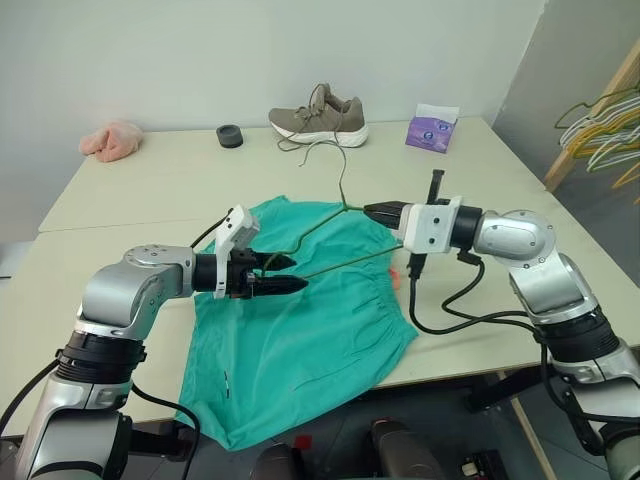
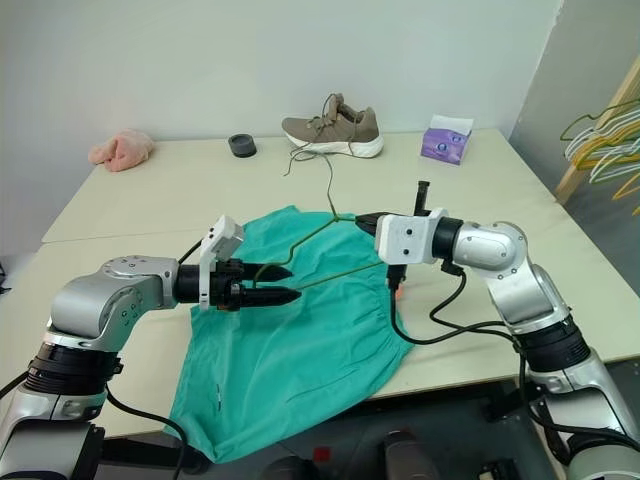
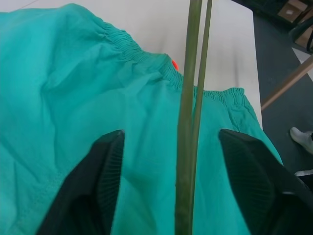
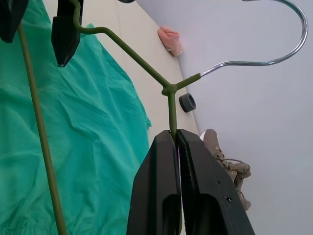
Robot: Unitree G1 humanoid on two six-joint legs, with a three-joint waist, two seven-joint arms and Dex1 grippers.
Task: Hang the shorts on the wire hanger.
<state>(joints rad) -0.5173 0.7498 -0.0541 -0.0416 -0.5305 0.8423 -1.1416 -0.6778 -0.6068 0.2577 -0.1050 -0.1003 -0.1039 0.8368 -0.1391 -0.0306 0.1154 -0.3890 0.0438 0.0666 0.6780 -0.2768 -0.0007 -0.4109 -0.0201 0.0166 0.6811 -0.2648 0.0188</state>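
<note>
My left gripper (image 1: 292, 274), fingers apart around the wire hanger (image 1: 330, 235) at mid-frame, has not closed; my right gripper (image 1: 372, 211) is clamped on its shoulder. The shorts (image 1: 300, 330) lie flat on the table (image 1: 180, 180), unhung; the pink cloth (image 1: 110, 140), ring (image 1: 229, 136), shoe (image 1: 320, 116) and tissue pack (image 1: 432, 128) sit clear along the top.

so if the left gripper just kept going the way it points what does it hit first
Probably the wire hanger: its wires already run between the open fingers of the left gripper. Past them lie the shorts. Depth is hard to judge.
</note>
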